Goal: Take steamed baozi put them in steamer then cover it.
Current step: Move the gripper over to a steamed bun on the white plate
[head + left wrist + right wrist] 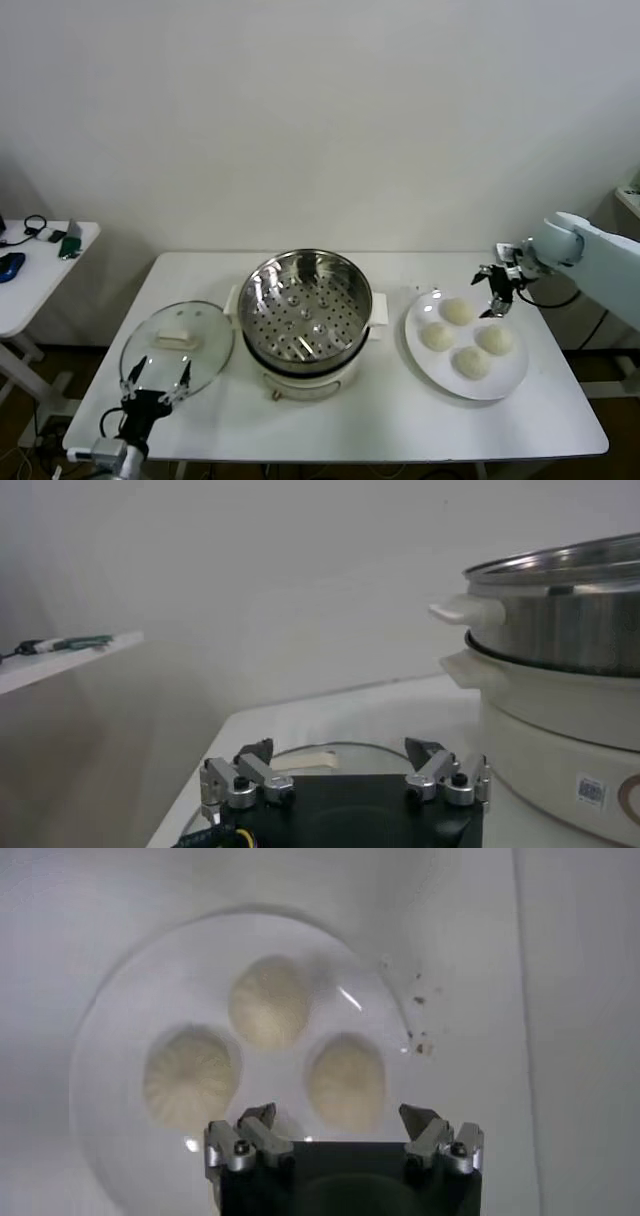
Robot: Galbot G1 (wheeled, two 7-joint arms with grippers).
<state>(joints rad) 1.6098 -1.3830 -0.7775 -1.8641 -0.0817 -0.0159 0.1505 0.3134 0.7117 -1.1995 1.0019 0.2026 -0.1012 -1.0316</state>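
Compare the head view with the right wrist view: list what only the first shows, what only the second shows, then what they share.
Only the head view: the empty steamer, the cover lying on the table beside it, the left gripper near the cover, and all four baozi. Only the right wrist view: small crumbs beside the plate. Shared: the white plate with baozi on it and the open right gripper above its rim.
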